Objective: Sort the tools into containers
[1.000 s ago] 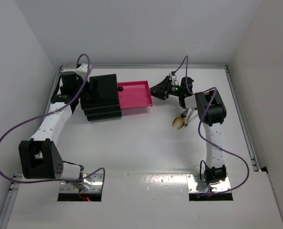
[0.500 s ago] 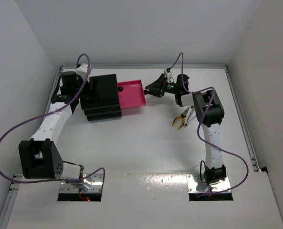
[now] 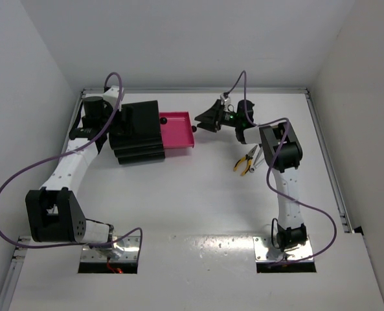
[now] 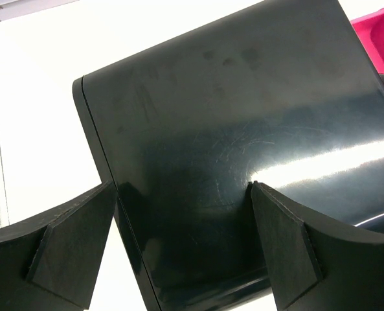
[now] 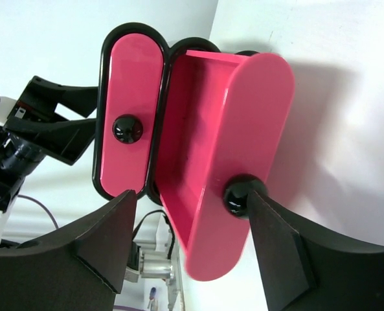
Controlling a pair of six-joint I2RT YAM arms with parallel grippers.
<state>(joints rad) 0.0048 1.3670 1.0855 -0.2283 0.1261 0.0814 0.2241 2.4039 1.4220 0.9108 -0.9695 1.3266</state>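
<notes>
The yellow-and-black pliers (image 3: 243, 162) and the silver wrench (image 3: 256, 157) lie close together on the bench (image 3: 192, 194) toward its right edge, outside any drawer. The black cabinet (image 3: 138, 133) stands near the far left corner, with one pink drawer (image 3: 177, 131) pulled out to the right. The right gripper (image 3: 203, 121) is spread wide at that drawer's front, and the knob (image 5: 237, 196) sits just ahead of the tip of one finger. The left gripper (image 4: 182, 194), also wide, sits over the cabinet top.
</notes>
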